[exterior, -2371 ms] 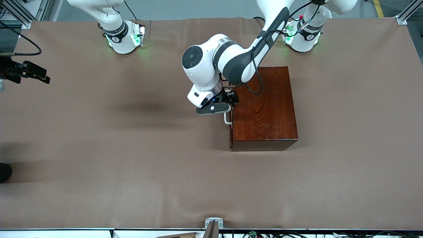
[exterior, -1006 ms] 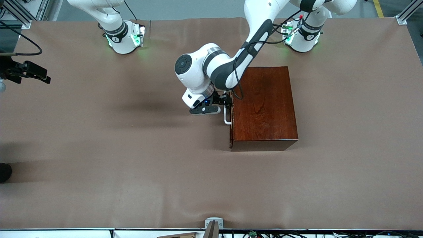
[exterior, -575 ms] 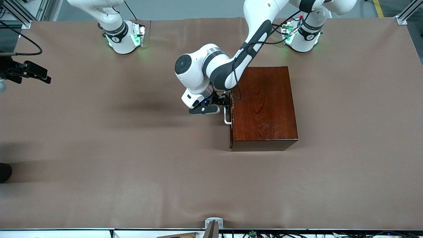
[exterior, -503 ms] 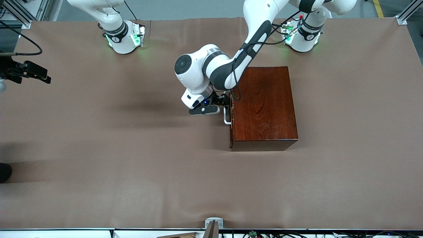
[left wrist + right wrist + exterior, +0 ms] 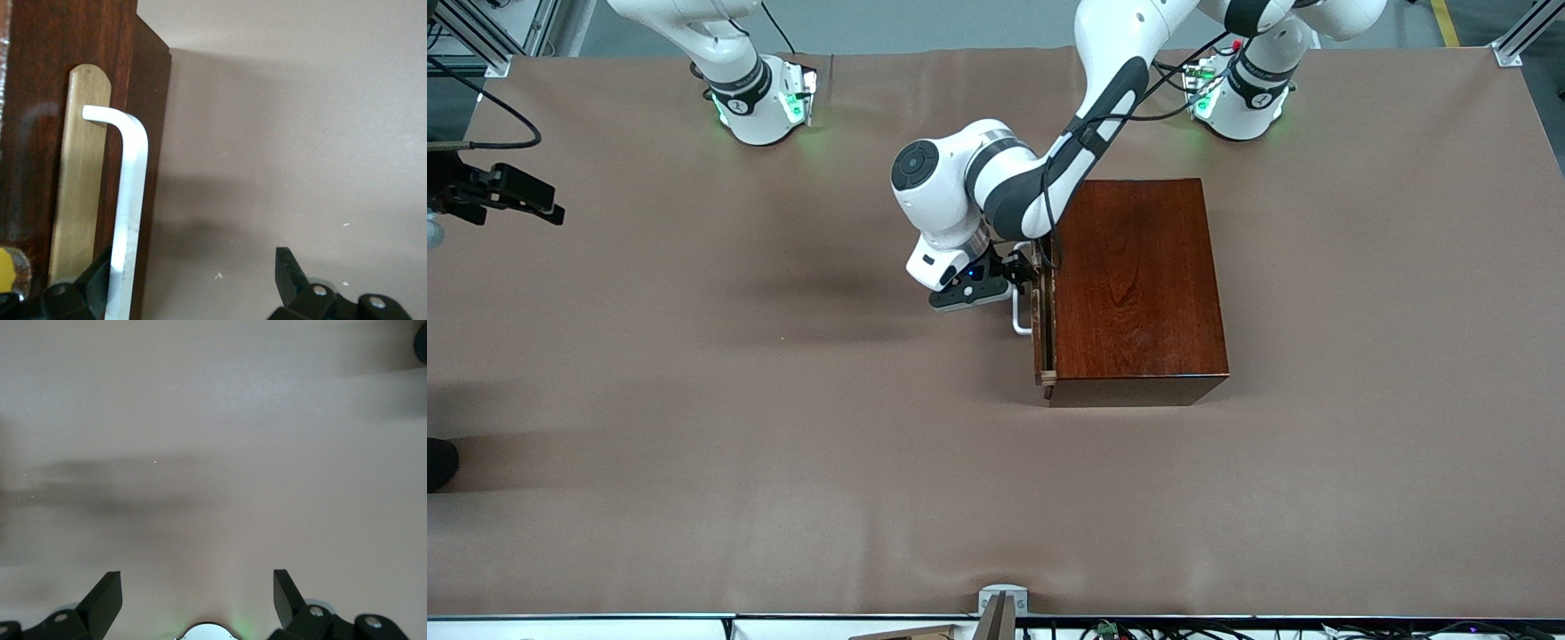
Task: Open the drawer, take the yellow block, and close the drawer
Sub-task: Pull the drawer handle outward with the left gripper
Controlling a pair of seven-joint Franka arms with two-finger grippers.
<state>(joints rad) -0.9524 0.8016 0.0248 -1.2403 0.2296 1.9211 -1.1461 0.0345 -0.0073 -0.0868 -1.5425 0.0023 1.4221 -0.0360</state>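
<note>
Brown table (image 5: 694, 400), drawer (image 5: 1039, 324) slightly open, no legible writing

I can read no words, labels, brand names or numbers anywhere around me. The small dark marks on the grey bands around the two white arm bases are too small for me to make out.

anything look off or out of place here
Nothing stands out. The drawer is pulled just ajar from the wooden box, with the left hand at its white handle.
</note>
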